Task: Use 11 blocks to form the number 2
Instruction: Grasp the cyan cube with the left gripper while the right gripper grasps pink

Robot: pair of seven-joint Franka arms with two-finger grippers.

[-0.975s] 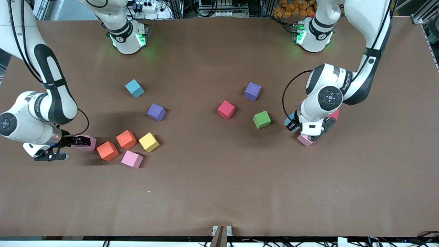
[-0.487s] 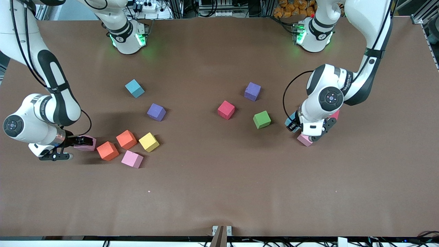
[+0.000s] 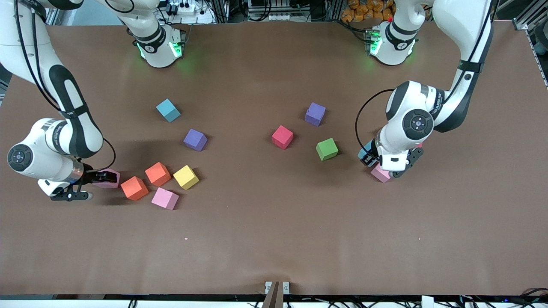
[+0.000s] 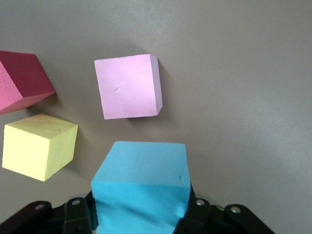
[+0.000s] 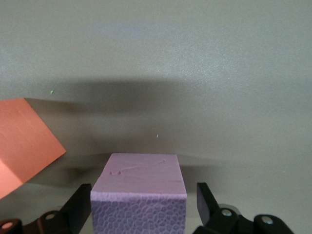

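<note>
The blocks (image 3: 282, 137) look like light, matte foam cubes, best pinched on flat opposite faces. They lie scattered across the front view's middle band. The right gripper (image 5: 141, 212) stands spread around a pink block (image 5: 139, 190), at the table's right-arm end. The left gripper (image 4: 141, 217) pinches a blue block (image 4: 141, 180).

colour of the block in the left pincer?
Light blue block, held in the left pincer. The left wrist view shows it best.
</note>
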